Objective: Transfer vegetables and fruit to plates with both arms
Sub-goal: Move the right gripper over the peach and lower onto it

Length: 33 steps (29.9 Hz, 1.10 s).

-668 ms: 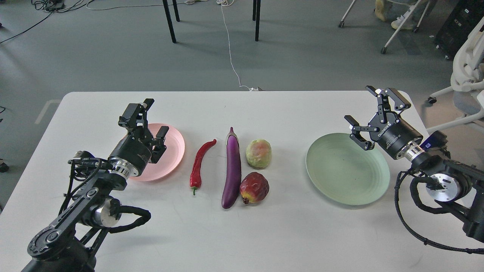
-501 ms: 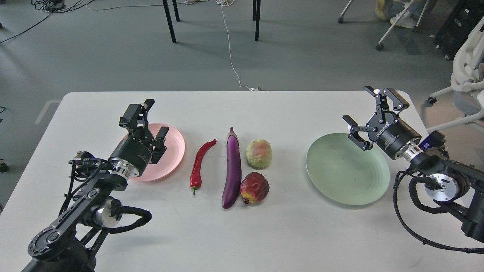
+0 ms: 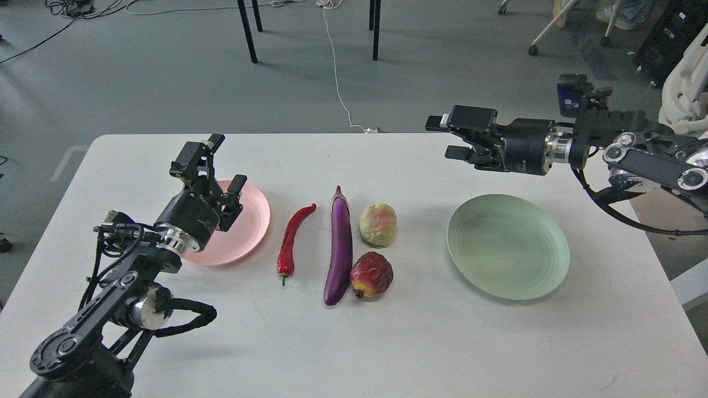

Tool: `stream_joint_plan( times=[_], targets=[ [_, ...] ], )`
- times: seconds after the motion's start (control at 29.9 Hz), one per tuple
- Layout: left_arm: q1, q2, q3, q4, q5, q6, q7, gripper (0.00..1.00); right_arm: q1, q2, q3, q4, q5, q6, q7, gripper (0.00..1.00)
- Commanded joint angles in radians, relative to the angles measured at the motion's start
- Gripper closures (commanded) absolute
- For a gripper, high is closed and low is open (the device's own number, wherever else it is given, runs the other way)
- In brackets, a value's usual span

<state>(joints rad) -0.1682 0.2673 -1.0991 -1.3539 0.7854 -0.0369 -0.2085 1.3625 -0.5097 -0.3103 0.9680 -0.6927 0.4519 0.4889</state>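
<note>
On the white table (image 3: 387,342) the red chili pepper (image 3: 291,238), the purple eggplant (image 3: 341,245), the yellow-green fruit (image 3: 378,224) and the dark red fruit (image 3: 371,274) lie in the middle. The pink plate (image 3: 249,221) is to their left, the pale green plate (image 3: 508,246) to their right; both are empty. My left gripper (image 3: 215,163) is open and empty above the pink plate's left part. My right gripper (image 3: 442,136) is open and empty, raised above the table behind the green plate, pointing left.
Beyond the table's far edge are dark chair legs (image 3: 249,30), a white cable (image 3: 338,83) on the grey floor, and a white office chair (image 3: 683,83) at the far right.
</note>
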Motion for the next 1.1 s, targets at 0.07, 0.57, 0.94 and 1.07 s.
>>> stream_joint_plan(
  times=[0.07,0.57,0.94,1.07],
  targets=[
    [0.002,0.0,-0.005,-0.04,0.0,0.006,0.0,0.0,0.148,0.163,-0.205,-0.011,-0.261,-0.009,0.0,0.01],
    [0.044,0.009,-0.013,-0.077,0.003,0.008,0.0,0.0,0.158,0.503,-0.478,-0.212,-0.412,-0.21,0.0,0.03],
    [0.052,0.009,-0.012,-0.079,0.003,0.008,0.0,0.0,0.072,0.51,-0.486,-0.318,-0.407,-0.268,0.0,0.05],
    [0.053,0.009,-0.01,-0.08,0.003,0.008,0.0,0.0,0.057,0.51,-0.481,-0.319,-0.403,-0.28,0.0,0.06]
  ],
)
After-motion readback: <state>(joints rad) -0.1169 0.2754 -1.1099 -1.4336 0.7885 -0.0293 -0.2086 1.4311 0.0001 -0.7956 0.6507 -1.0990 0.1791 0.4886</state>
